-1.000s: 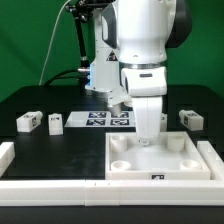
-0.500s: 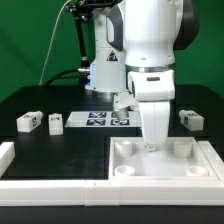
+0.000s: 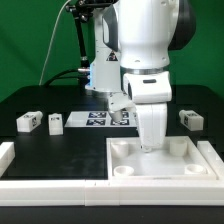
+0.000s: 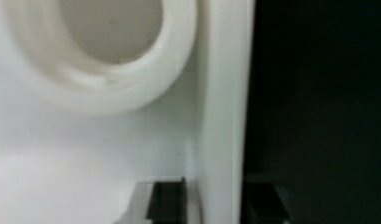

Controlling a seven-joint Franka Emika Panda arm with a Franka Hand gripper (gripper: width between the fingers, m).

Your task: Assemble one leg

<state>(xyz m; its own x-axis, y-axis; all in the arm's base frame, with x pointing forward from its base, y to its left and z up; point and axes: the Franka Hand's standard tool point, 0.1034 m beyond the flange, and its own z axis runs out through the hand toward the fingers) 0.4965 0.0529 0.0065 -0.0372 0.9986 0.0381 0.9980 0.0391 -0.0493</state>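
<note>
My gripper [image 3: 148, 147] reaches down onto the far wall of the large white square tray-like part [image 3: 125, 150]. In the wrist view one finger [image 4: 169, 200] stands inside that wall [image 4: 219, 140] and the other outside it, so the gripper [image 4: 217, 198] is shut on the wall. A round corner socket [image 4: 98, 45] lies beside it. Two small white legs with tags [image 3: 28, 121] [image 3: 56, 122] lie at the exterior view's left. A third leg [image 3: 190, 118] lies at the right. All are apart from the gripper.
The marker board [image 3: 98, 120] lies behind the tray, partly hidden by the arm. A white rail [image 3: 45, 185] runs along the table's front and turns up at the left edge. The robot base [image 3: 100, 70] stands at the back.
The gripper and the tray-like part shifted together toward the exterior view's right, then back to the left. The legs have not moved.
</note>
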